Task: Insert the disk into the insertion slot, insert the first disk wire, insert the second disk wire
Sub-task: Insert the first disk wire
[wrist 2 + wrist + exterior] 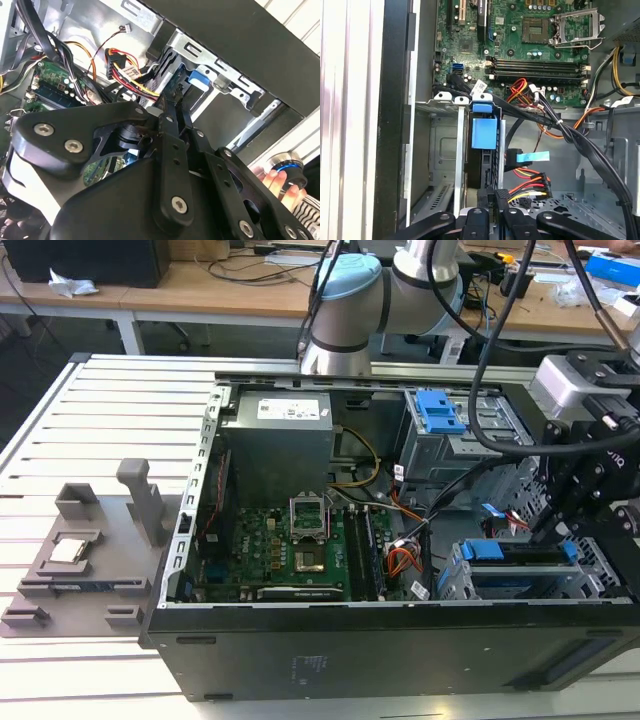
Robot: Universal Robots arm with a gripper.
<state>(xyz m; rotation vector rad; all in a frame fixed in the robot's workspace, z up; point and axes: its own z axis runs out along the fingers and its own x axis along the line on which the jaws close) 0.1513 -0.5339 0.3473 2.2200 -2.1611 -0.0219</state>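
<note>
The disk (515,572) stands on edge inside the insertion slot (600,575), a grey metal cage at the case's front corner on the exterior view's right. Its blue carrier tab (484,132) shows in both wrist views (200,79). My gripper (548,530) hangs just above the disk's end. The jaws are nearly shut, with the tips (487,195) slightly apart at the disk's edge (169,100). A black connector on red, yellow and black wires (501,195) lies right beside the tips; I cannot tell whether they pinch it. A second black connector with a light blue tab (532,156) hangs loose nearby.
Black cable bundles (580,145) cross the open case beside the cage. The motherboard (300,550), power supply (275,440) and an upper bay with a blue latch plate (440,410) lie farther in. A grey fixture (90,550) sits outside. A person's hand (272,180) shows beyond the case wall.
</note>
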